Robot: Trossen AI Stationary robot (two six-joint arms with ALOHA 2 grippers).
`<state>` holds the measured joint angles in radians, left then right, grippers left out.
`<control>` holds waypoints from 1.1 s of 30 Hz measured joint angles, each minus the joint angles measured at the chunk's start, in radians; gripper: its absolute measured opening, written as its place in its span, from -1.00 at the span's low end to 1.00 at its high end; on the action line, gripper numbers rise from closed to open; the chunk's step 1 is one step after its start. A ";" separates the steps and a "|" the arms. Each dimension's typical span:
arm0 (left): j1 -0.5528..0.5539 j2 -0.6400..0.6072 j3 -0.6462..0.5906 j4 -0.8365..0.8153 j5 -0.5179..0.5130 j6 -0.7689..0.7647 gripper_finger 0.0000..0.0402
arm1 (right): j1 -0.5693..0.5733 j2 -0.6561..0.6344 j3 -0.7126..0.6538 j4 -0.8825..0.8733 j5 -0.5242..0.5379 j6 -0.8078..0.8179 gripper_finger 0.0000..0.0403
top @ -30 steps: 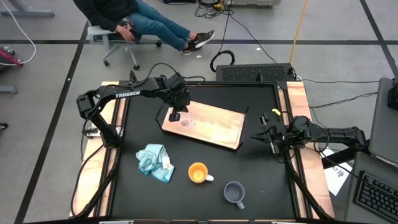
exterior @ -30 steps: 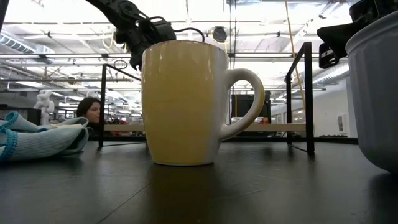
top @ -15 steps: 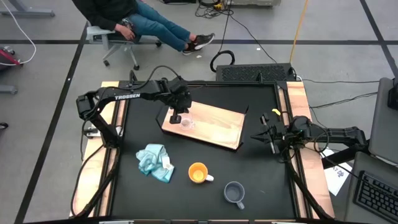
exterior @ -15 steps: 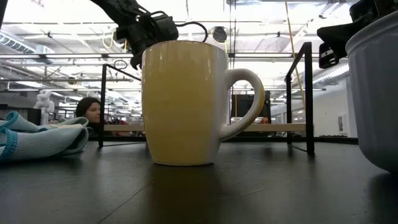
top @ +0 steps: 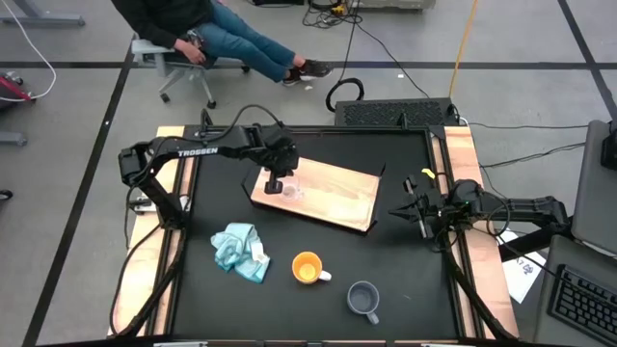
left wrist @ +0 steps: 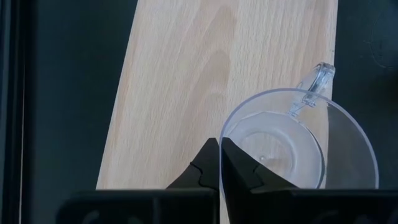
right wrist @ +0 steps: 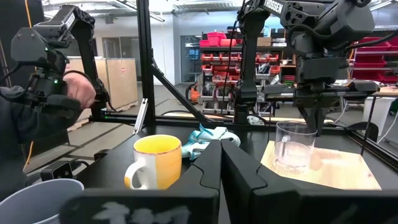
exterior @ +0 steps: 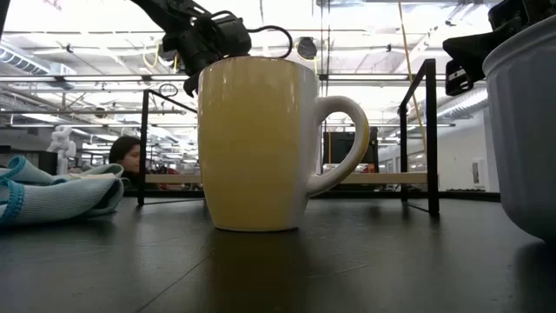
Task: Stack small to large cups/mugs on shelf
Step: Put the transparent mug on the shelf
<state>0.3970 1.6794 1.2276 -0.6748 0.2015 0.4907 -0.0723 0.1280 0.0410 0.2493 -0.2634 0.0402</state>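
— Any writing? 
— "TROSSEN" on the left arm [top: 198, 147].
— And the left gripper [left wrist: 220, 155]? 
— Fingers pressed together at the rim of the glass cup [left wrist: 303, 144], holding it; the cup stands on the wooden shelf [top: 333, 193] (its 9 o'clock end).
— The right gripper [top: 413, 209]? 
— Fingers together, at the table's 3 o'clock edge.
— How many vessels? 
— Three: glass cup, orange mug [top: 308, 268], grey-blue mug [top: 363, 299].

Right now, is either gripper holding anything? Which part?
Left gripper is shut on the clear glass cup, pinching its rim as it stands on the wooden board. Right gripper is shut and empty.
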 joint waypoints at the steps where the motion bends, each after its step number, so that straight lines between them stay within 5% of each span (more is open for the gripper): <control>1: -0.002 0.000 0.000 0.000 -0.001 -0.003 -0.99 | 0.000 0.000 0.000 0.000 0.000 0.000 -1.00; 17: -0.014 0.007 -0.005 -0.013 -0.003 -0.049 -0.82 | 0.000 0.000 0.000 0.000 0.000 0.001 -1.00; 33: -0.045 0.006 -0.006 -0.011 0.000 -0.052 -0.37 | 0.000 0.000 0.000 0.000 0.000 0.001 -1.00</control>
<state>0.3519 1.6856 1.2213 -0.6859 0.2015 0.4387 -0.0721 0.1276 0.0409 0.2493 -0.2634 0.0410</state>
